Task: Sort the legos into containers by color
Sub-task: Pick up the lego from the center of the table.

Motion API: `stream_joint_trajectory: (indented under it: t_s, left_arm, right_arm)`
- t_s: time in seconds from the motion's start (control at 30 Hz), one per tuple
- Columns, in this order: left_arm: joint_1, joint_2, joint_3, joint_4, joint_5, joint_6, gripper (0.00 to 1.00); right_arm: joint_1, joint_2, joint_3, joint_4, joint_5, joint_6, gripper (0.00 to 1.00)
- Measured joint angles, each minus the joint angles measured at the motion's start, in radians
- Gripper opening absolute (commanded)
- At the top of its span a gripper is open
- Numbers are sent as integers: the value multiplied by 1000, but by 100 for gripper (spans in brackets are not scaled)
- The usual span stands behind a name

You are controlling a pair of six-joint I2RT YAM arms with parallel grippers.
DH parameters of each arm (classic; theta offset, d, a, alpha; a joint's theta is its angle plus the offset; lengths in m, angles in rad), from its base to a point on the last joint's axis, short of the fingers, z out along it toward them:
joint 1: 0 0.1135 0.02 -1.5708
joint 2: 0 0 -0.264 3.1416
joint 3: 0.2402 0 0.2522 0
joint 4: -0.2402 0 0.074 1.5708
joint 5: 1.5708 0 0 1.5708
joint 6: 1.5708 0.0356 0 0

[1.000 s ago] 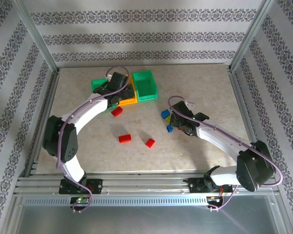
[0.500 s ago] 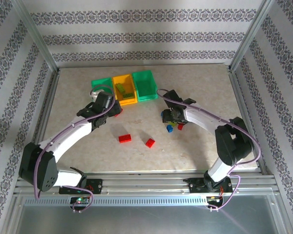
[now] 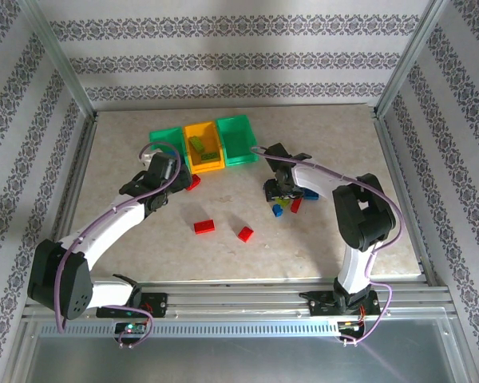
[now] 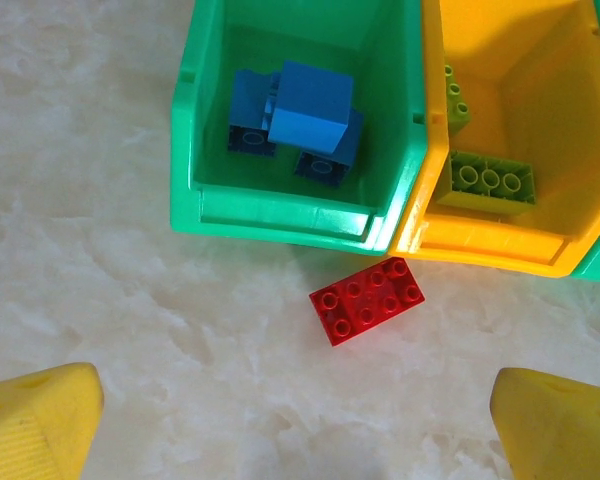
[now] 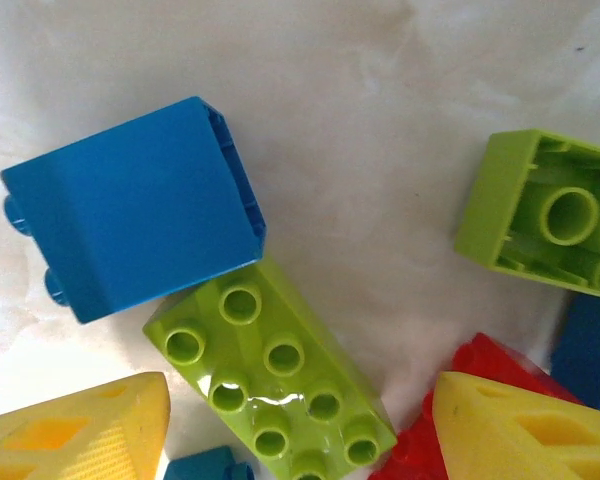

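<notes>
Left pincer [image 4: 300, 415] is hanging released and holding nothing, its yellow fingertips [image 4: 38, 415] spread wide over bare worktop [image 4: 100, 300]. A second ago this arm was reaching over the orange-yellow bin [image 4: 500, 250]; now it is sitting pulled back off the row of bins and hovering above a red brick [image 4: 370, 298]. That brick is lying studs-up on the worktop, just in front of the seam between the left green bin [image 4: 280, 215] and the orange-yellow one. Judging by this, the lime drop is finished and red is becoming the next target.

Blue bricks [image 4: 298, 115] are resting in the left green bin and lime bricks [image 4: 486, 180] in the orange-yellow bin. The right green bin [image 3: 238, 140] is showing no red inside from above.

Right pincer [image 5: 290, 410] is likewise released. Its arm has been swinging its elbow in toward the middle while the tip stays over the mixed cluster. A lime brick [image 5: 270, 375] is lying between the fingers, touching a blue brick [image 5: 130, 205], with a second lime piece [image 5: 550, 215] and a red one [image 5: 475, 370] close by. Closing here risks catching a neighbour.

Two more red bricks [image 3: 203, 227] are waiting well apart on the open worktop, so the sort is looking roughly half done.
</notes>
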State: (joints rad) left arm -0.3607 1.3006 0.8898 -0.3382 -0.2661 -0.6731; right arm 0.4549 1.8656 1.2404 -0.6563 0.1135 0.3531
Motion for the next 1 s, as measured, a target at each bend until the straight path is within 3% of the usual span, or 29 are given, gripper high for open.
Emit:
stream_joint_trajectory:
  t_s: [0.4,1.0]
  left_arm:
    - [30,0,-12,11,34,-21,100]
    - [60,-1,-41,14,50,-43,100]
  right_arm:
    - [-1,47,30,-5,-33,-25,59]
    - [110,73,42,-3,-45,3,24]
